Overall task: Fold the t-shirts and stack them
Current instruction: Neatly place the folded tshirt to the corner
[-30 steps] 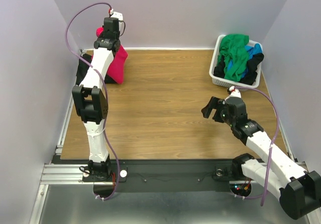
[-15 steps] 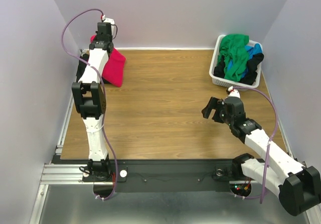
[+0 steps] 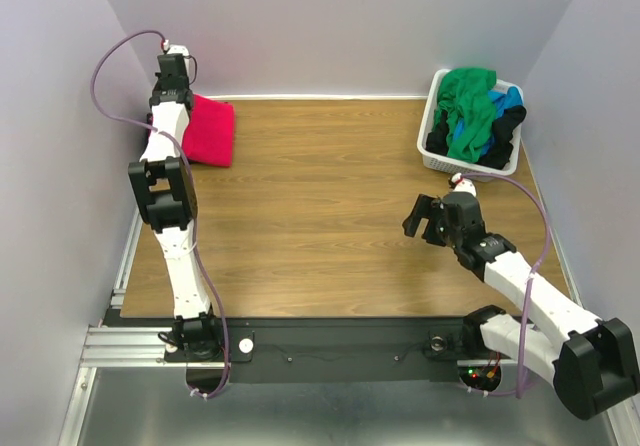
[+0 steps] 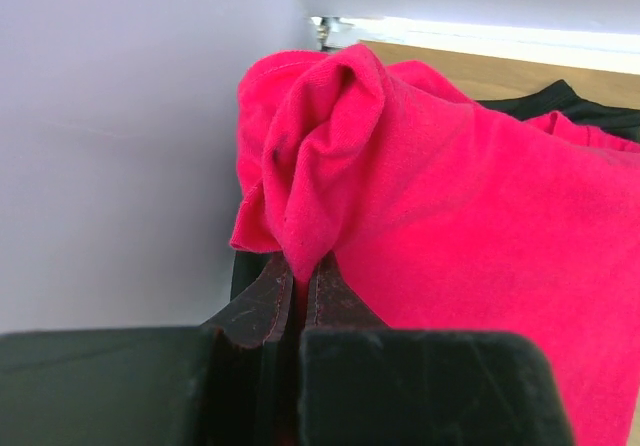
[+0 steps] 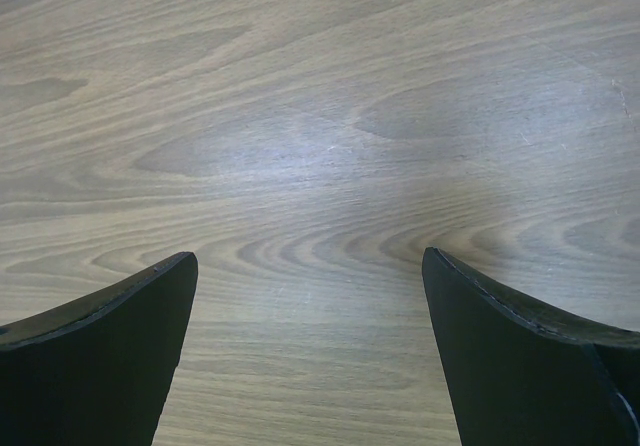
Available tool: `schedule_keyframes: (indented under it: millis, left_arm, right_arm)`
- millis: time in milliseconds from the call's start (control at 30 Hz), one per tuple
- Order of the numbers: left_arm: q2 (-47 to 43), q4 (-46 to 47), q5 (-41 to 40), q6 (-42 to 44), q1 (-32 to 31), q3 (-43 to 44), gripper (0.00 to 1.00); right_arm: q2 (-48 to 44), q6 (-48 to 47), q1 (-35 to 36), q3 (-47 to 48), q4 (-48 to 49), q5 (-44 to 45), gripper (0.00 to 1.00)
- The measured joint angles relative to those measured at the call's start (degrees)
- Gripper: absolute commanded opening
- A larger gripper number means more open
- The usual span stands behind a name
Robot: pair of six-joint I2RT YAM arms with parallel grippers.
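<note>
The left gripper (image 4: 300, 278) pinches a bunched corner of the folded bright pinkish-red cloth t-shirt (image 3: 208, 131), well across the wooden surface (image 3: 320, 206) from the white plastic laundry basket (image 3: 440, 162), apparently stacking it. Next it should let go; the right gripper (image 5: 310, 296), spread wide near the basket, can fetch another.

left tool (image 4: 300, 274) clamped, right tool (image 5: 309, 258) spread wide
</note>
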Motion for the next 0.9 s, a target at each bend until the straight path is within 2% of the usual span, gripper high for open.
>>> schedule_keyframes:
  millis: [300, 333, 400, 433, 467, 700, 900]
  left_arm:
    - [5.20, 3.74, -0.20, -2.93, 2.80, 1.33, 0.00]
    - [5.60, 4.04, -0.35, -3.23, 2.97, 1.33, 0.09]
    - [6.25, 4.31, -1.33, -4.13, 3.04, 1.44, 0.39]
    - [6.56, 4.33, -1.86, -4.63, 3.10, 1.66, 0.80]
    - [6.75, 4.39, -2.36, -5.25, 3.13, 1.86, 0.99]
    - [6.12, 4.50, -3.54, -8.50, 3.13, 3.06, 0.99]
    - [-1.38, 1.11, -0.50, -13.44, 2.49, 2.25, 0.99]
  right_arm:
    - [1.62, 0.00, 0.00, 0.00, -0.04, 0.31, 1.00]
    - [1.62, 0.00, 0.00, 0.00, -0.07, 0.31, 1.00]
    - [1.55, 0.00, 0.00, 0.00, -0.09, 0.28, 1.00]
    - [1.49, 0.00, 0.00, 0.00, -0.11, 0.26, 1.00]
    - [1.44, 0.00, 0.00, 0.00, -0.13, 0.26, 1.00]
    - [-0.37, -0.02, 0.00, 0.00, -0.33, -0.37, 1.00]
    - [-0.55, -0.02, 0.00, 0.00, -0.39, -0.79, 1.00]
